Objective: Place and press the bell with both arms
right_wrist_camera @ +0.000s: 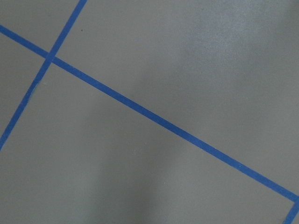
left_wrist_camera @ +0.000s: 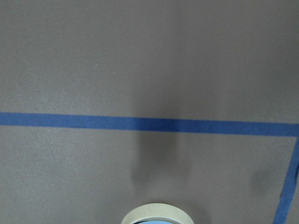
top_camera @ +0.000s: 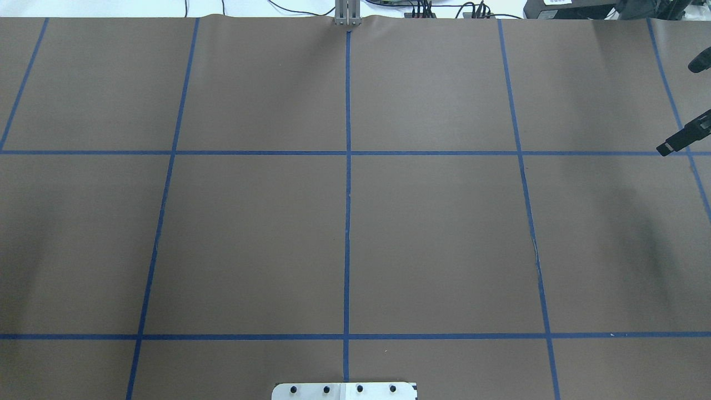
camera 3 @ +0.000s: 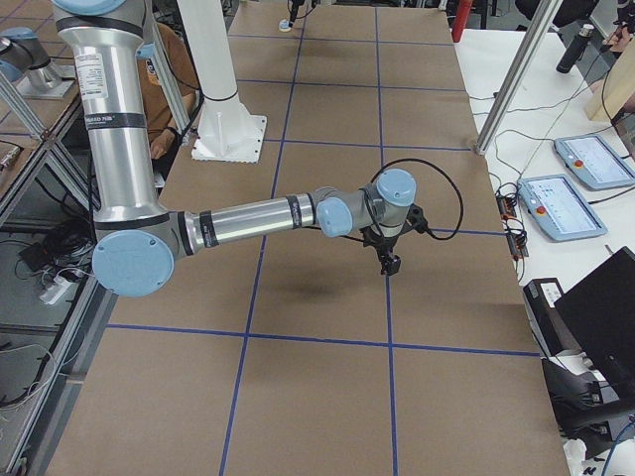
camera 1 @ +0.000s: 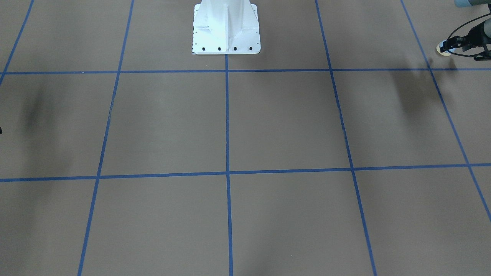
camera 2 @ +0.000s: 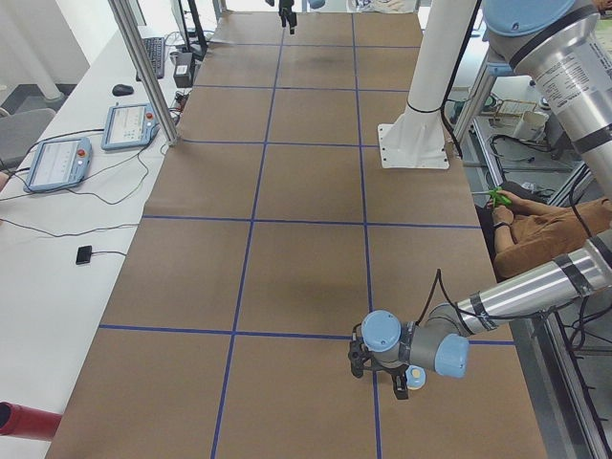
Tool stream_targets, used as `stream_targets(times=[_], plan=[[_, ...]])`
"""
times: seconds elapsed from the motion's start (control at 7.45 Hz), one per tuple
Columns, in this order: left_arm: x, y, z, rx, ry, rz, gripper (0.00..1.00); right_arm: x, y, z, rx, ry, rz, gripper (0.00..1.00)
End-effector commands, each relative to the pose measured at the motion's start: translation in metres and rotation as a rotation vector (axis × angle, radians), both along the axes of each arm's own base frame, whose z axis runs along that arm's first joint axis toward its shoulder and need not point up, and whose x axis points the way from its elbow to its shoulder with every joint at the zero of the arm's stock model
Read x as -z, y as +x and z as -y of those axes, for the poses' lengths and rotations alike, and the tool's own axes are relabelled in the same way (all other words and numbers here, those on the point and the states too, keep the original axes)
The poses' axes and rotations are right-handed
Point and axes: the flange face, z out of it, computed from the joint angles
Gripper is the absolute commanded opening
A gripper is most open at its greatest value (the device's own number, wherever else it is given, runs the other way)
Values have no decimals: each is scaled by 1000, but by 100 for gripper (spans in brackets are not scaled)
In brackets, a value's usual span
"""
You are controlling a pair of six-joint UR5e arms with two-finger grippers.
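The bell (camera 1: 444, 50), light blue with a cream base, sits below the open fingers of my left gripper (camera 1: 448, 46) at the table corner near the robot's left, on the brown surface. It also shows in the exterior left view (camera 2: 417, 377) under the near arm's wrist, and its cream rim (left_wrist_camera: 156, 215) shows at the bottom of the left wrist view. My right gripper (top_camera: 665, 149) comes in at the right edge of the overhead view. It hangs over the table as two separate dark parts, empty, far from the bell.
The white pedestal (camera 1: 226, 30) stands at the robot's side of the table, in the middle. Blue tape lines (top_camera: 348, 222) mark a grid on the brown cover. Teach pendants (camera 2: 57, 163) lie on a side bench. A seated person (camera 2: 535, 225) is beside the table.
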Motion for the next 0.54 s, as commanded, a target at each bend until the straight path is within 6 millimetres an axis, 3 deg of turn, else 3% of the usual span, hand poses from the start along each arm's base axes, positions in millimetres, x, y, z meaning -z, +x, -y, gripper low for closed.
stream_targets(times=[0.0,0.4], plan=[[-5,9,-4,-52,-8,6,100,0,-1,0,1,1,0,100],[-12,15,-9,-92,3,15,100,-1,-3,0,5,-2,-1,100]])
